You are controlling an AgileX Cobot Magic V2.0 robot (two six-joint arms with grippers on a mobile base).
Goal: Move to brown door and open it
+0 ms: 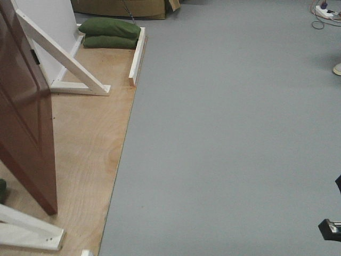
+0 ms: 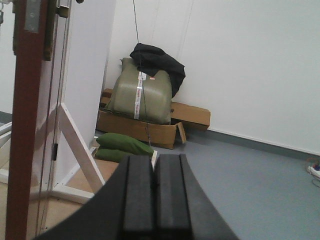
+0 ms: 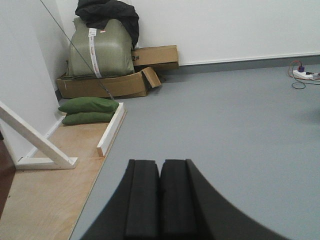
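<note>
The brown door [image 1: 24,122] stands at the far left of the front view, swung out from its white frame over a plywood platform. In the left wrist view its brown edge [image 2: 27,125] runs up the left side, with a metal latch plate near the top. My left gripper [image 2: 153,162] is shut and empty, to the right of the door edge and apart from it. My right gripper [image 3: 160,167] is shut and empty above the grey floor. A dark piece of the right arm [image 1: 330,229] shows at the front view's lower right corner.
White braces [image 1: 64,58] prop the door frame on the plywood platform [image 1: 90,144]. Two green sandbags [image 1: 109,33] lie at its back end. A cardboard box with an olive bag [image 3: 102,52] stands by the wall. A power strip with cables [image 1: 325,12] lies far right on the grey floor [image 1: 229,133].
</note>
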